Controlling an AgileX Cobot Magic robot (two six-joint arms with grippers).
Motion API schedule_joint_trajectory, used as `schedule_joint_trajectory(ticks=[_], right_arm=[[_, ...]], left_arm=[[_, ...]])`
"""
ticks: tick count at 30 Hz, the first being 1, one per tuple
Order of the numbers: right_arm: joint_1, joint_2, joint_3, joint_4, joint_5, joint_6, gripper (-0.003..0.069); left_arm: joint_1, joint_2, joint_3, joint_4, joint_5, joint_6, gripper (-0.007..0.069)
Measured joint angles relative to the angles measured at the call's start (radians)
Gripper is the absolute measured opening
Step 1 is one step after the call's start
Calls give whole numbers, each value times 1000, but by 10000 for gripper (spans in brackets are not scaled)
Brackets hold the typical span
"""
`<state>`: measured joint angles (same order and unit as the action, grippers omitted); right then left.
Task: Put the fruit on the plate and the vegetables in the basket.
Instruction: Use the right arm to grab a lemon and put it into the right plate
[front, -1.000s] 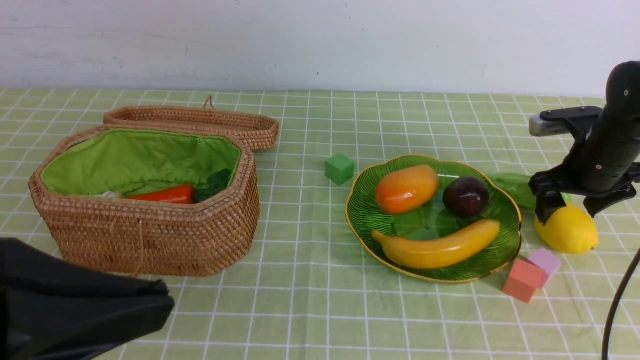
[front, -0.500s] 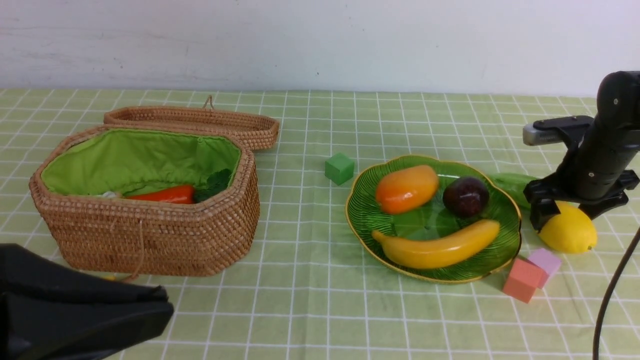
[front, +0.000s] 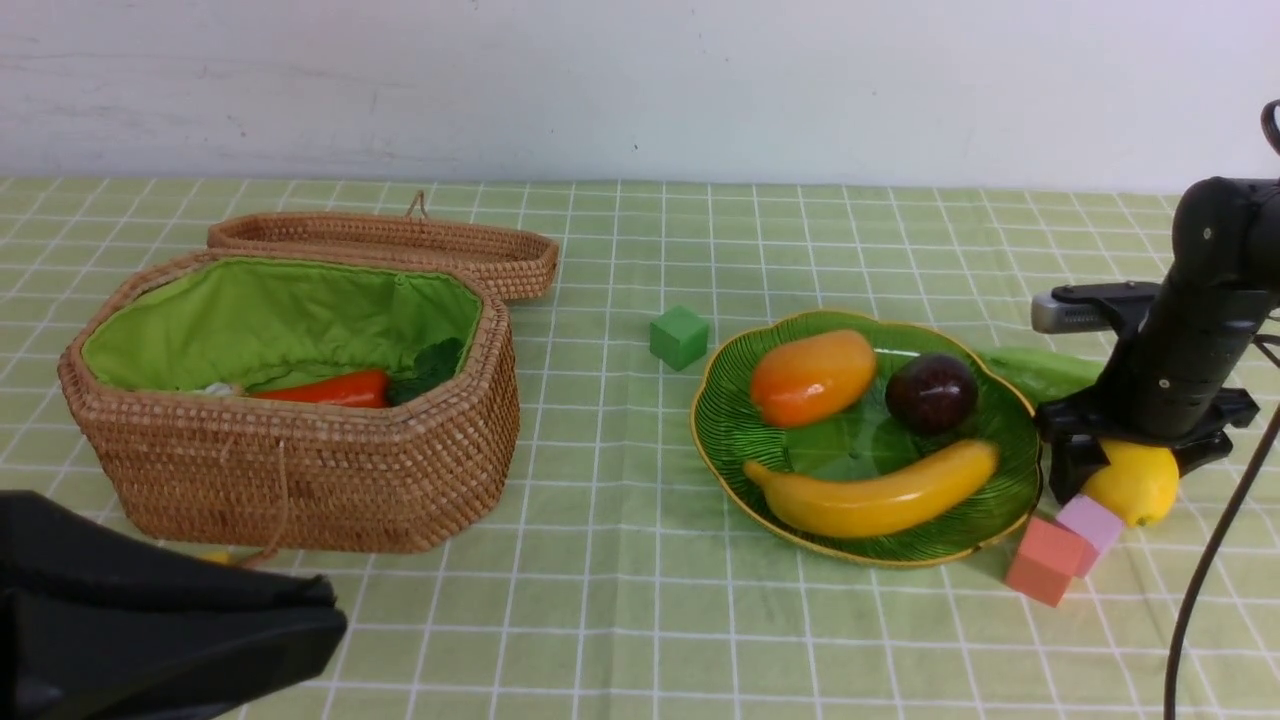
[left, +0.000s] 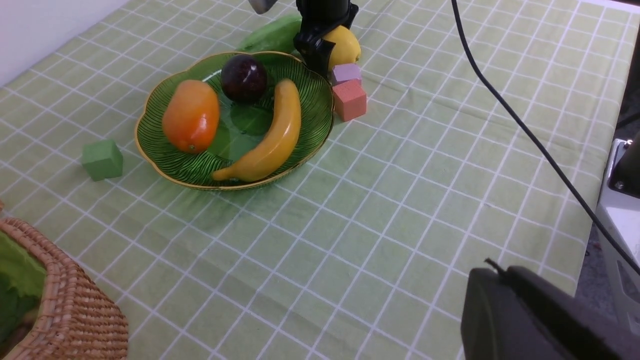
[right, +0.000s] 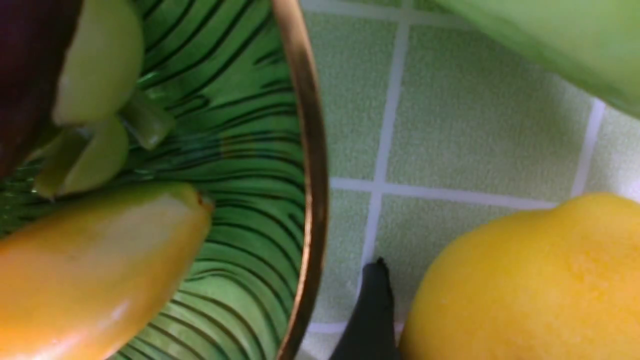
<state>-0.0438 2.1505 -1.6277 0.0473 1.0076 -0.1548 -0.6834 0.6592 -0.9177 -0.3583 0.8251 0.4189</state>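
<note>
- The right claw (front: 1128, 475) is down over the lemon (front: 1135, 487), its jaws spread to either side. The lemon sits on the worktop (front: 620, 620), and no firm pinch shows yet. I judge this the last fruit to go.
- Just beside that claw, on the near side, lie a salmon cube (front: 1045, 560) and a lilac cube (front: 1092, 522), which are no part of the job.
- Just behind the claw lies the light green gourd (front: 1040, 372), on the worktop and not yet in the basket.
- Beside the claw, toward the middle, the plate (front: 715, 430) already holds the banana (front: 880, 495), mango (front: 812, 378) and purple ball (front: 932, 393).
- Well apart, across the worktop, the open basket (front: 300, 480) holds the red pepper. I cannot make out the aubergine.
- Farthest off, the left claw (front: 250, 620) is closed, with nothing seen in it.
</note>
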Motion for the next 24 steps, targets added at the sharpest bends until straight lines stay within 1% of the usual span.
schedule_joint_trajectory(ticks=[3,10,16,19,21,22,23,24], right_arm=[[0,4,-11,0,12,2,577],[0,7,-73,-1,146,48,577],[0,-111,-82,-8,165,91,577],[3,-204,-84,20,161,122,577],[27,-257,-87,68,134,115,577],[35,-265,-87,73,130,112,577],[58,-285,-88,102,103,87,577],[107,-296,-88,137,71,52,577]], left_arm=[[0,0,0,0,0,0,4],[0,0,0,0,1,0,4],[0,0,0,1,1,0,4],[0,0,0,12,0,0,4],[0,0,0,17,-2,-4,4],[0,0,0,17,-3,-5,4],[0,0,0,20,-11,-19,4],[0,0,0,26,-21,-37,4]])
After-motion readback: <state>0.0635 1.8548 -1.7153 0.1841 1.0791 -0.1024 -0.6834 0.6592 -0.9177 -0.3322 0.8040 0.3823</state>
